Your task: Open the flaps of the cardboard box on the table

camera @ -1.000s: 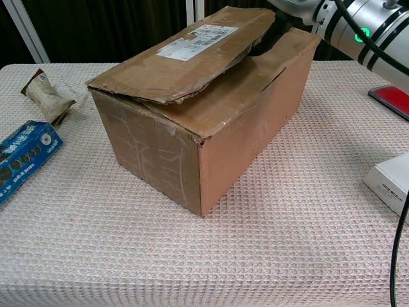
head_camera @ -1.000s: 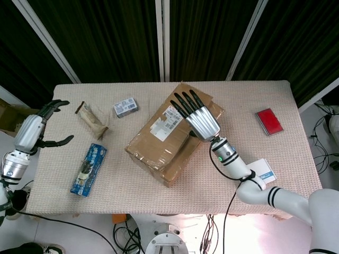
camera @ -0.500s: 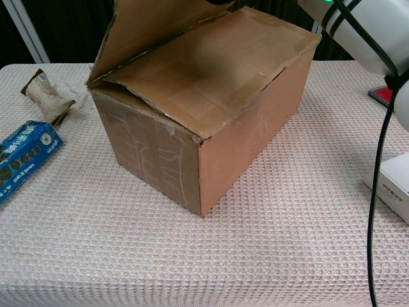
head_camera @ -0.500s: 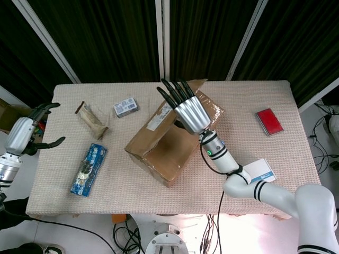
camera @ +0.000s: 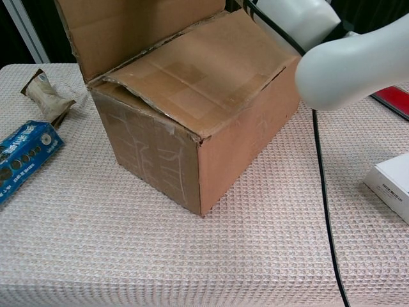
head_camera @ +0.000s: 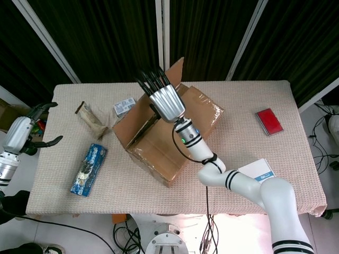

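Flap (head_camera: 139, 115) raised further, against right hand (head_camera: 165, 102).

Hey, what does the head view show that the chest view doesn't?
Only the head view shows both hands: the right hand pressed against the raised flap, the left hand off the table's left edge, plus a small blue-grey packet. Both views show the brown cardboard box's front wall and the flap's inner face. Both show the box, blue snack pack, and red card.

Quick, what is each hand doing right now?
Left hand: open, holding nothing.
Right hand: fingers extended against the raised flap, not gripping it.
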Tool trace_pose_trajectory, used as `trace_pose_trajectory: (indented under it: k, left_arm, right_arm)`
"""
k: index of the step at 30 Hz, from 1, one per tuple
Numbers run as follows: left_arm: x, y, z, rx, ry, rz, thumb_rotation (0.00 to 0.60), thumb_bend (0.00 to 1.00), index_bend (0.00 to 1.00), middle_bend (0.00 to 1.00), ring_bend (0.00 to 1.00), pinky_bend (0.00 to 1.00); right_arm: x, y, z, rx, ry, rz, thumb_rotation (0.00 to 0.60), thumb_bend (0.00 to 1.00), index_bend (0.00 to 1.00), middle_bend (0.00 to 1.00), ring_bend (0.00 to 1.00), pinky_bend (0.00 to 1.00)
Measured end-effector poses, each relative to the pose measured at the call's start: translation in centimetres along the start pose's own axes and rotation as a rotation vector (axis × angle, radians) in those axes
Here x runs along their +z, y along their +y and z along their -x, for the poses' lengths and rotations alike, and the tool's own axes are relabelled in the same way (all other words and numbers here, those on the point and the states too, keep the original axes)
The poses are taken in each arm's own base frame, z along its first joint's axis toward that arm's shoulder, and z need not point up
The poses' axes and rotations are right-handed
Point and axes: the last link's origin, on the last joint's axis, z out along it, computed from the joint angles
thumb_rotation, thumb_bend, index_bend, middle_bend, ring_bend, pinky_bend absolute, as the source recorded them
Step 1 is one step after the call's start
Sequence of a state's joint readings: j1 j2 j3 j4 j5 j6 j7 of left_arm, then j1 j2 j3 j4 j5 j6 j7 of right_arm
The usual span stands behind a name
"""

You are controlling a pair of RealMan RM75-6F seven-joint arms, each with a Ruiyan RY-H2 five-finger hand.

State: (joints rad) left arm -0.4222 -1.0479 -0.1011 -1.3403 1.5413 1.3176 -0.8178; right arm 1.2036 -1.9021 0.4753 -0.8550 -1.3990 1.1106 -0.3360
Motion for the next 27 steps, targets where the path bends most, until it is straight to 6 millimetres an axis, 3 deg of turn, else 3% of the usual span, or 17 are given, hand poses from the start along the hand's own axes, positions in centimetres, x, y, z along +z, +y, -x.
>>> trace_pose_trajectory:
  k: [9, 13, 14, 17, 20, 27]
  left_arm:
    - [0.1, -0.3, 0.4, -0.002, -0.025, -0.021, 0.518, 0.22, 0.13, 0.16, 0.11, 0.25]
    - [0.0, -0.5, 0.3, 0.000, -0.026, -0.029, 0.518, 0.22, 0.13, 0.16, 0.11, 0.25]
    - [0.0, -0.5, 0.4, 0.001, -0.028, -0.029, 0.516, 0.22, 0.13, 0.16, 0.11, 0.25]
    - [0.1, -0.4, 0.5, 0.007, -0.035, -0.027, 0.511, 0.22, 0.13, 0.16, 0.11, 0.25]
    - [0.1, -0.2, 0.8, 0.009, -0.044, -0.023, 0.511, 0.22, 0.13, 0.16, 0.11, 0.25]
    - [0.3, 0.2, 1.4, 0.006, -0.055, -0.023, 0.513, 0.22, 0.13, 0.16, 0.11, 0.25]
  right_arm:
    - [1.8, -1.4, -0.2, 0.041, 0.092, -0.005, 0.600, 0.20, 0.00, 0.00, 0.00, 0.00]
    - [1.1, -1.0, -0.4, 0.080, 0.093, -0.040, 0.600, 0.33, 0.02, 0.02, 0.00, 0.00]
    - [0.9, -0.9, -0.5, 0.089, 0.086, -0.046, 0.600, 0.39, 0.08, 0.07, 0.00, 0.00]
    - [0.4, -0.3, -0.7, 0.125, 0.042, -0.066, 0.600, 0.69, 0.41, 0.38, 0.05, 0.00]
    - [-0.1, 0.3, -1.4, 0.160, -0.035, -0.086, 0.600, 0.77, 0.46, 0.45, 0.07, 0.00]
    - [-1.5, 2.6, -2.0, 0.191, -0.365, -0.082, 0.600, 0.78, 0.57, 0.46, 0.07, 0.00]
